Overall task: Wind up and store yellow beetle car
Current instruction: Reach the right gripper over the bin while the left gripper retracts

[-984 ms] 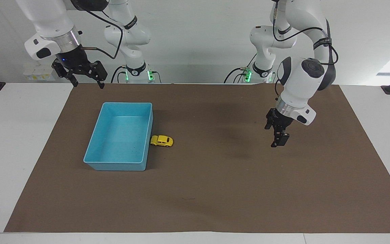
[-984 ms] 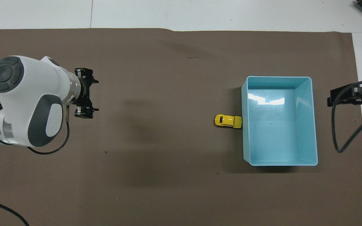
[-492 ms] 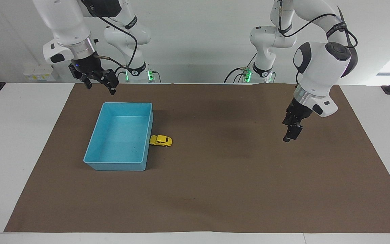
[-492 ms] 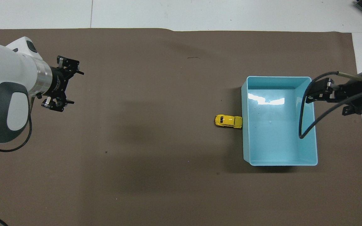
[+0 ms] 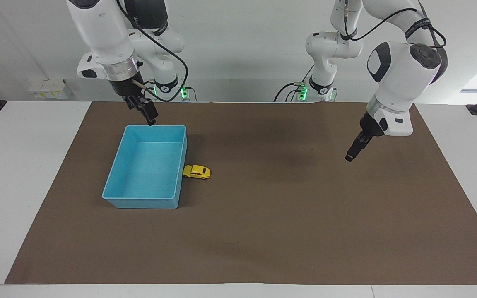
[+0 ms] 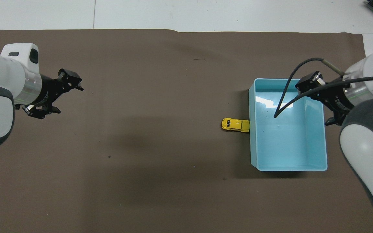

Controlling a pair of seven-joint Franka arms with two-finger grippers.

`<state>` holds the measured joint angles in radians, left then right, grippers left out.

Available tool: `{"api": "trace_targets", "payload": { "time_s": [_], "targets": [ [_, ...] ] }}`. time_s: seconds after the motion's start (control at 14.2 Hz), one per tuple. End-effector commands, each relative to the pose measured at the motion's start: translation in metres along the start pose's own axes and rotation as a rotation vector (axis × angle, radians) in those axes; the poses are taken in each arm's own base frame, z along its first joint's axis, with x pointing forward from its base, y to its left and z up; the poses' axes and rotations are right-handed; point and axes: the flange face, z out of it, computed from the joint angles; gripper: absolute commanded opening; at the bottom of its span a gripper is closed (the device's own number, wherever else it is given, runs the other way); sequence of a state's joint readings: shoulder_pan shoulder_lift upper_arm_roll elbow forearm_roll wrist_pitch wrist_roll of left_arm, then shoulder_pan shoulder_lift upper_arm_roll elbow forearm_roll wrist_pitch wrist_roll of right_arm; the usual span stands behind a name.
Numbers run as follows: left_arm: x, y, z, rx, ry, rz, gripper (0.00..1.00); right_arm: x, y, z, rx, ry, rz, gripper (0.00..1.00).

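Across the table (image 5: 238, 248), from the right arm's end to the left arm's:
Count: one blue bin, one yellow beetle car, two arms, one brown mat (image 5: 263, 215) over the white table.
Right tool (image 5: 146, 111): up in the air over the bin; fingers apart, nothing between them. In the overhead view it (image 6: 312, 84) shows above the bin.
Blue bin (image 5: 112, 182): on the mat toward the right arm's end, nothing in it.
Yellow beetle car (image 5: 197, 171): on its wheels on the mat, touching or just beside the bin's long wall that faces the left arm's end; also seen from above (image 6: 235, 125).
Left tool (image 5: 352, 151): up in the air over bare mat toward the left arm's end, well apart from the car; fingers apart, holding nothing.
Change: a second ago the right tool hung farther toward the right arm's end and has since swung inward; the left tool has risen and drawn toward its own end. Car and bin lie where they did.
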<state>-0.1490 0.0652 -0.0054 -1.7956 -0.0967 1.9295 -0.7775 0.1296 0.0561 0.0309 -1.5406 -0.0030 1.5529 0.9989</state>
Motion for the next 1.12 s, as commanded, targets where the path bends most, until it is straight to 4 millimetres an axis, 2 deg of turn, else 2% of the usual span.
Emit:
{"api": "trace_targets", "payload": {
  "time_s": [0.0, 0.14, 0.21, 0.49, 0.7, 0.91, 1.05],
  "targets": [
    [0.007, -0.02, -0.012, 0.045, 0.014, 0.165, 1.0, -0.007, -0.016, 0.013, 0.022, -0.001, 0.166, 1.0],
    [0.009, -0.027, -0.012, 0.063, -0.009, 0.285, 1.0, -0.016, -0.029, 0.021, 0.024, 0.0, 0.287, 1.0],
    [0.012, -0.034, -0.018, 0.062, -0.008, 0.345, 1.0, -0.024, -0.036, 0.029, 0.027, 0.001, 0.361, 1.0],
    [0.016, -0.05, -0.034, 0.063, -0.016, 0.536, 1.0, -0.055, -0.07, 0.071, 0.007, 0.024, 0.555, 1.0],
    [0.014, -0.061, -0.054, 0.06, -0.012, 0.655, 1.0, -0.068, -0.085, 0.099, 0.014, 0.054, 0.652, 1.0],
    [0.008, -0.067, -0.075, 0.085, -0.002, 0.685, 1.0, -0.069, -0.086, 0.127, 0.038, 0.082, 0.754, 1.0],
    [0.004, -0.068, -0.094, 0.088, -0.006, 0.686, 1.0, -0.079, -0.087, 0.16, 0.048, 0.107, 0.78, 1.0]
  ]
}}
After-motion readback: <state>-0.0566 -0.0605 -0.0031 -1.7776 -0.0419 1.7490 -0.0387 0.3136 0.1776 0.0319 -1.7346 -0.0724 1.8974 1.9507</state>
